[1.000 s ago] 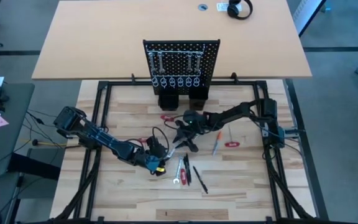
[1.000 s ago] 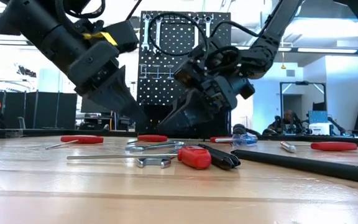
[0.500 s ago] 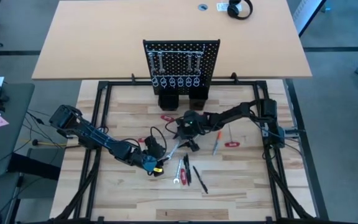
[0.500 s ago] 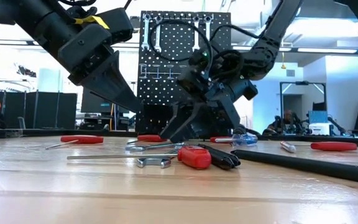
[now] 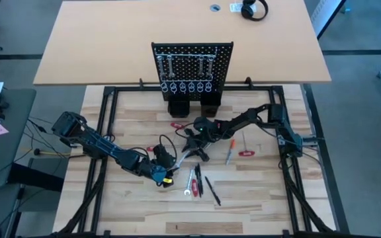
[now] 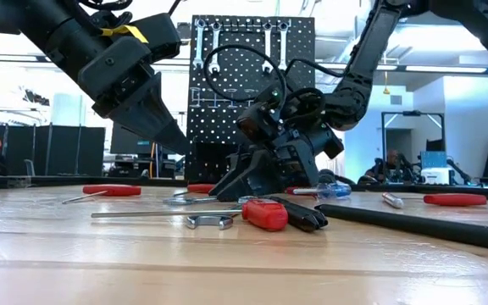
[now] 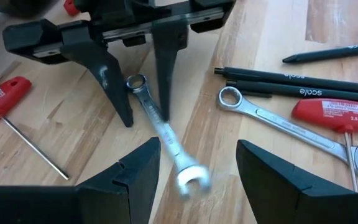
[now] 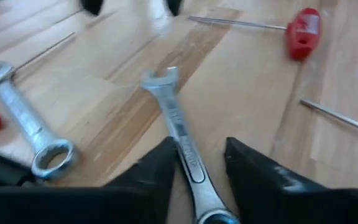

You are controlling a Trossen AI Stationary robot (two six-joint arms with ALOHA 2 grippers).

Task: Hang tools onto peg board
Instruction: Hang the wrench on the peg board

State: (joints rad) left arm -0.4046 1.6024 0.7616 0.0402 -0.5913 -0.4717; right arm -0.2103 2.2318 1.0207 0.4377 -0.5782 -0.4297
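A small silver wrench [image 7: 166,137] lies flat on the wooden table, between my two grippers. My right gripper [image 7: 145,118] stands over its ring end [image 7: 135,81], fingers pointing down on either side of the shaft; in its own wrist view the shaft [image 8: 178,118] runs out between them. My left gripper [image 7: 199,149] hovers open above the wrench's open-jaw end, touching nothing. The black peg board [image 5: 192,69] stands upright at the table's far edge, with wrenches hanging on it. My right gripper has one finger [image 7: 162,93] right beside the wrench's shaft near the ring end [image 7: 149,104], the other [image 7: 118,99] a little apart. I cannot tell whether either finger touches the shaft. The fingers come from above, across the wrench, which lies flat on the table.
Beside the small wrench lie a larger wrench [image 7: 278,121], a red-handled tool [image 7: 334,112], black stick tools [image 7: 297,84] and a red-handled hex key [image 7: 2,102]. A blue and orange screwdriver [image 5: 230,152] and red pieces [image 5: 247,153] lie further to the right.
My right gripper has come down to the table and a little toward the left edge, over the small wrench. My left gripper has risen off the table and now hangs still.
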